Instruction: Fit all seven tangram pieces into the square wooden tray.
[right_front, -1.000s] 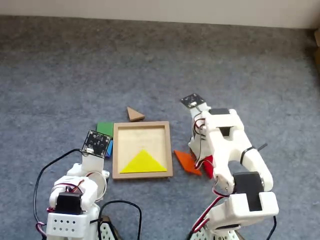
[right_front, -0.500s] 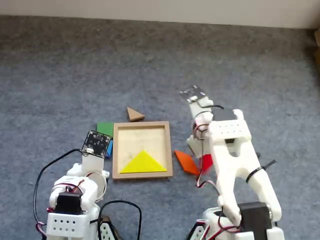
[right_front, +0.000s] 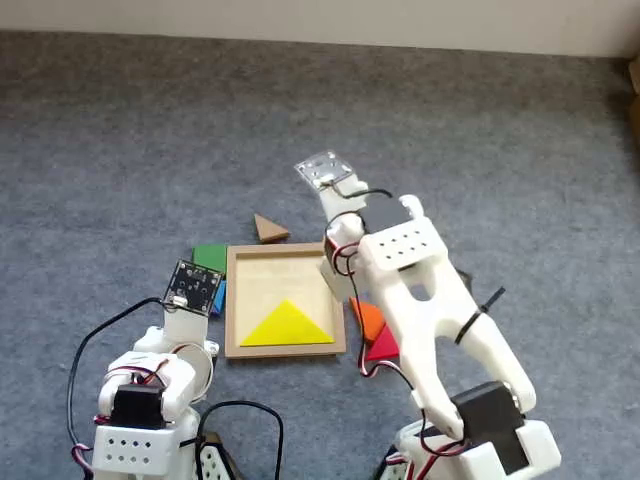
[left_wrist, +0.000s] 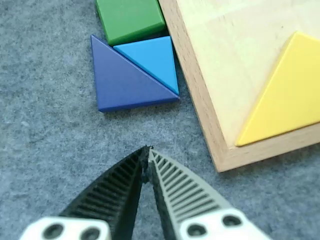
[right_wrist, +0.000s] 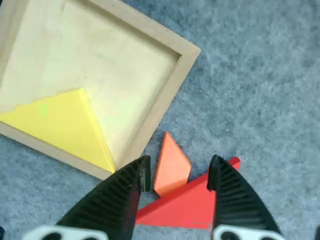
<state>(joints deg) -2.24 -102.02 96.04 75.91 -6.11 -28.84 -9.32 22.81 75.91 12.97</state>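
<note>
Pick step. Right gripper (right_wrist: 180, 167) fingers spread and empty, straddling orange parallelogram (right_wrist: 171, 165) on table (right_front: 480, 150), between wooden tray (right_wrist: 172, 92) and red triangle (right_wrist: 192, 205). Yellow triangle (right_wrist: 60, 125) sits in tray. Left gripper (left_wrist: 148, 156) fingers pressed together, empty. Next: descend and pinch the parallelogram, probably.

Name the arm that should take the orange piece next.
Right. The right gripper, open, hangs over the orange piece beside the tray; the left gripper is shut on the tray's other side, near the dark blue triangle.
</note>
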